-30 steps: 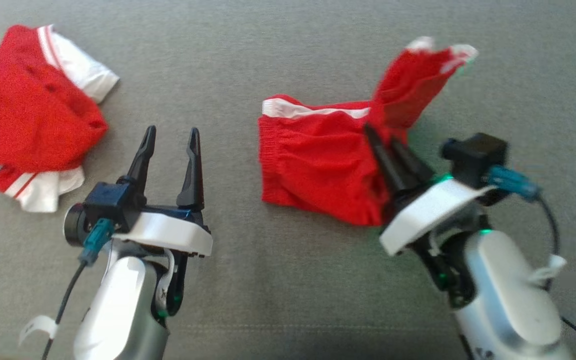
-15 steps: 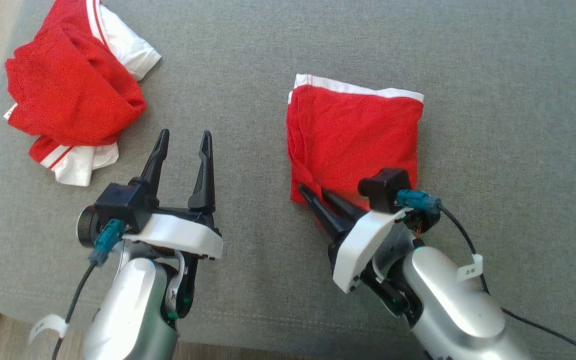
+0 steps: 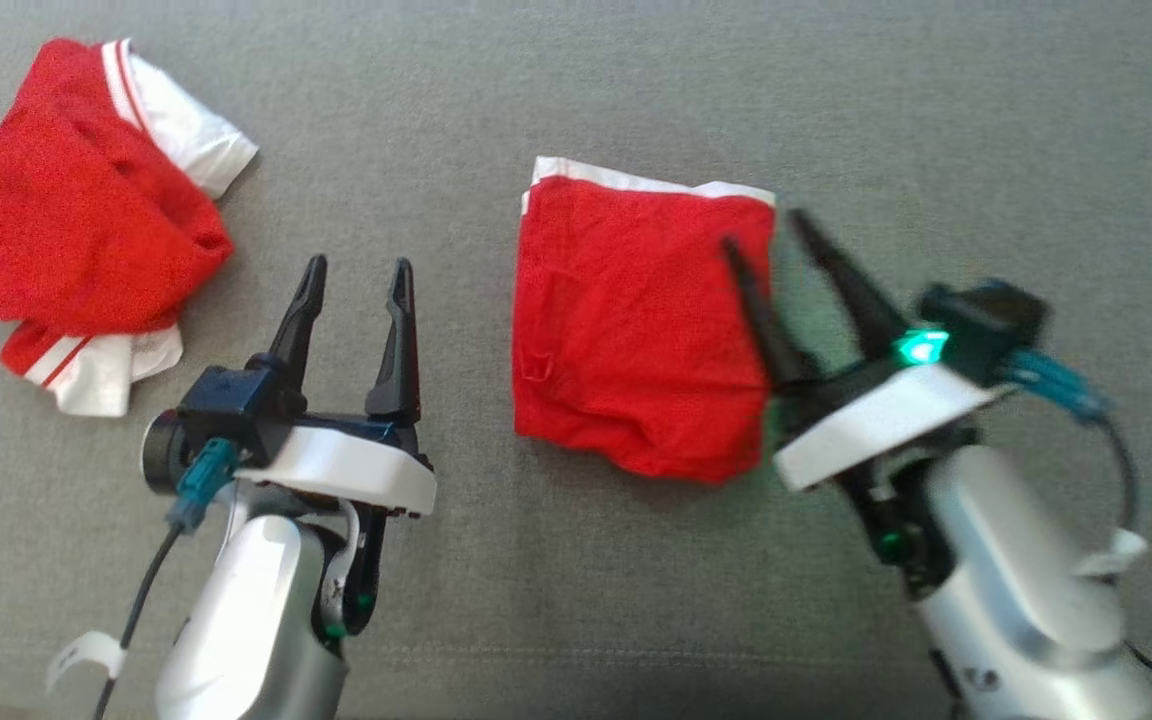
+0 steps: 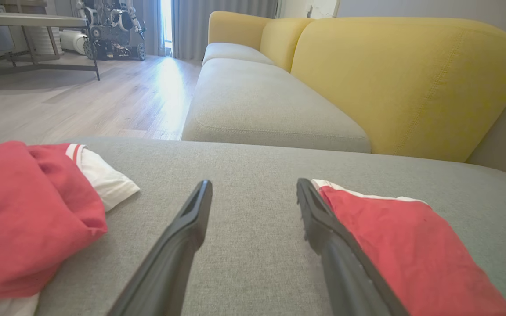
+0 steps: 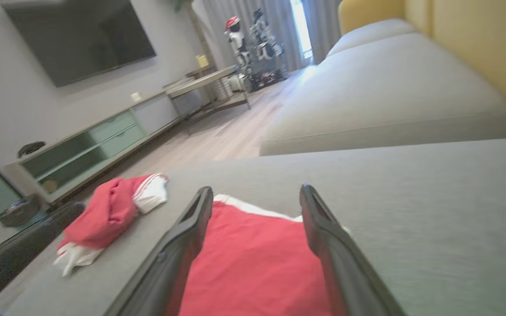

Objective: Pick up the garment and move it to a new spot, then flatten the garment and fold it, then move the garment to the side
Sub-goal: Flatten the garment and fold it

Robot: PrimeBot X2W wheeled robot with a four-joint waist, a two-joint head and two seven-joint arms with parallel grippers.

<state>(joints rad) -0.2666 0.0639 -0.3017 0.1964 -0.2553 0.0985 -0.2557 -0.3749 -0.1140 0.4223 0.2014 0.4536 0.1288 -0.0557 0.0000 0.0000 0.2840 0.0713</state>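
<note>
Newly parted: right pincer [image 3: 764, 229], empty above folded garment [image 3: 626, 320] | left pincer [image 3: 358, 264] spread, empty | grey cushion [image 3: 576, 90]; yellow sofa [image 4: 402, 79] behind

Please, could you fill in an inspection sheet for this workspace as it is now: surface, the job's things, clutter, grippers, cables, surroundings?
Surface: grey cushion, flat, seam near the front edge.
Job's things: folded red garment with white trim, lying flat mid-cushion.
Clutter: crumpled red and white garment at the far left.
Grippers: left gripper open over the cushion; right gripper open at the folded garment's right edge, holding nothing.
Cables: left wrist cable and right wrist cable, teal plugs, both off the cloth.
Surroundings: yellow backrest, wooden floor, wall screen, low cabinet.
</note>
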